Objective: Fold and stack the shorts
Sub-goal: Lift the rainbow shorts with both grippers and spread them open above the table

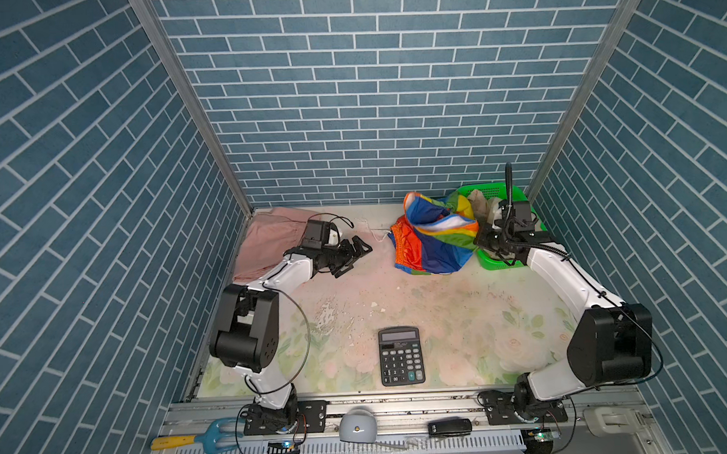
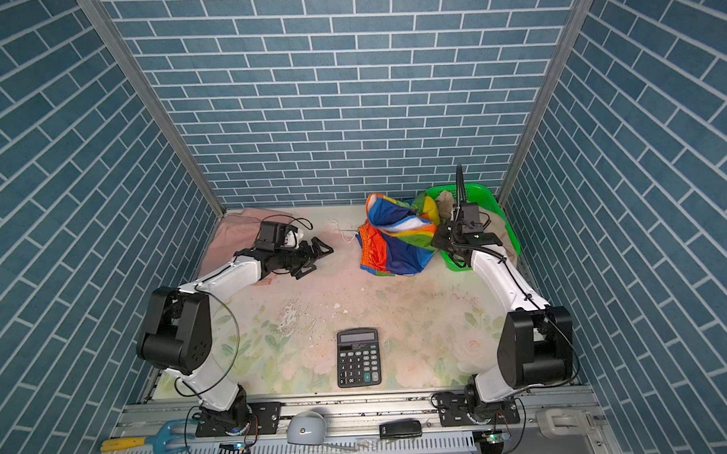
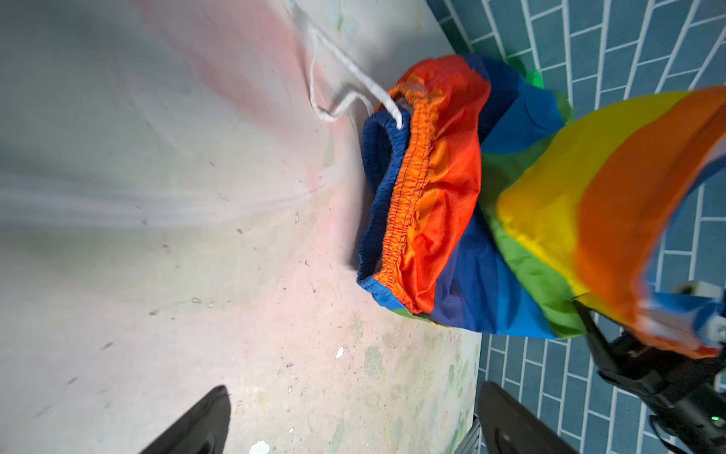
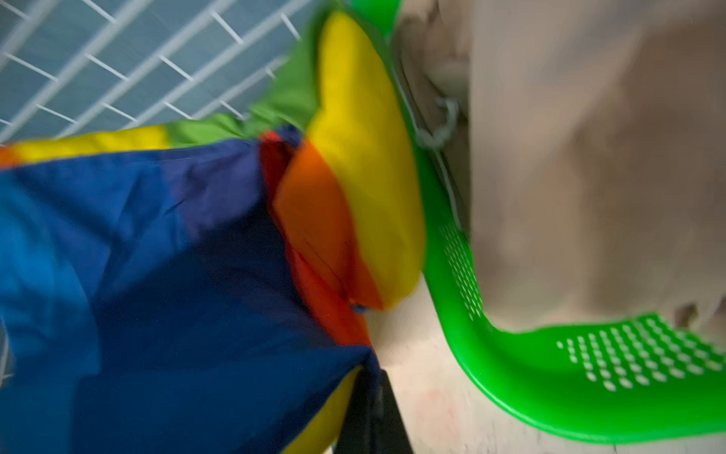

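The rainbow-striped shorts lie bunched at the back right of the table, partly lifted. My right gripper is shut on a hem of the rainbow cloth, next to the green basket. Its white drawstring trails from the orange waistband. My left gripper stands open and empty over bare table, left of the rainbow shorts. The pale pink shorts lie flat at the back left, partly under the left arm. The beige shorts sit in the basket.
The green mesh basket fills the back right corner against the brick walls. A black calculator lies near the front middle. A blue hand fork and small items rest on the front rail.
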Robot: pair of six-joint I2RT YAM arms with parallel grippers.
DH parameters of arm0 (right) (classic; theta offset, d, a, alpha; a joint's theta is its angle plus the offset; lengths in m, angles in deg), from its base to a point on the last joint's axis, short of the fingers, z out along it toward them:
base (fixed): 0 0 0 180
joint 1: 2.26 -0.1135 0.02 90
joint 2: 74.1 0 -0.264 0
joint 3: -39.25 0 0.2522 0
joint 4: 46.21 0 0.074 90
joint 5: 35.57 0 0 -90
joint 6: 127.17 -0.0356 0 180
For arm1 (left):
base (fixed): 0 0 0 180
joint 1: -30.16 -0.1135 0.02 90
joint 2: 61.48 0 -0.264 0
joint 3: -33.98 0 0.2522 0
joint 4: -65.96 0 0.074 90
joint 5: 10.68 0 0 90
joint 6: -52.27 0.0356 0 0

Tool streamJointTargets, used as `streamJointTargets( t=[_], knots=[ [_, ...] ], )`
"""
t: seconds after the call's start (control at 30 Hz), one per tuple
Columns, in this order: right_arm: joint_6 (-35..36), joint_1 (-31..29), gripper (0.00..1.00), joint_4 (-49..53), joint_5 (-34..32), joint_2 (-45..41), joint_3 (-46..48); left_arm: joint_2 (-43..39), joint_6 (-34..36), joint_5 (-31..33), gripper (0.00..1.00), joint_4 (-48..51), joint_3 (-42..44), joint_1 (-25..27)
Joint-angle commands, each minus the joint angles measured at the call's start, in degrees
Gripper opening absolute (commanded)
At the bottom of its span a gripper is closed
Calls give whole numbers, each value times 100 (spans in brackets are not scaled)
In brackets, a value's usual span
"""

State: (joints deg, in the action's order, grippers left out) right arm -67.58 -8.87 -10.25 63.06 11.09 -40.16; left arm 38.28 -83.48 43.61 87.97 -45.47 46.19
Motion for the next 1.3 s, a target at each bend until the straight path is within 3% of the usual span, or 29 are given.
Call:
streamJointTargets(
  t=[0.0,0.27,0.57,0.8,1.27],
  knots=[
    [-441,595,0,-373,338,-619,380,178,-216,-1,100,-230,-297,324],
    [-681,1197,0,-640,892,-587,474,761,-119,133,99,-53,-675,654],
    [-1312,1263,0,-1279,1177,-221,342,1699,126,181,100,836,-1888,1431],
    [-1778,1266,0,-1817,1344,162,158,1988,41,315,99,835,-1835,1744],
    [-2002,1248,0,-2136,1445,290,191,2559,-724,384,66,-94,-2060,1885]
  ],
)
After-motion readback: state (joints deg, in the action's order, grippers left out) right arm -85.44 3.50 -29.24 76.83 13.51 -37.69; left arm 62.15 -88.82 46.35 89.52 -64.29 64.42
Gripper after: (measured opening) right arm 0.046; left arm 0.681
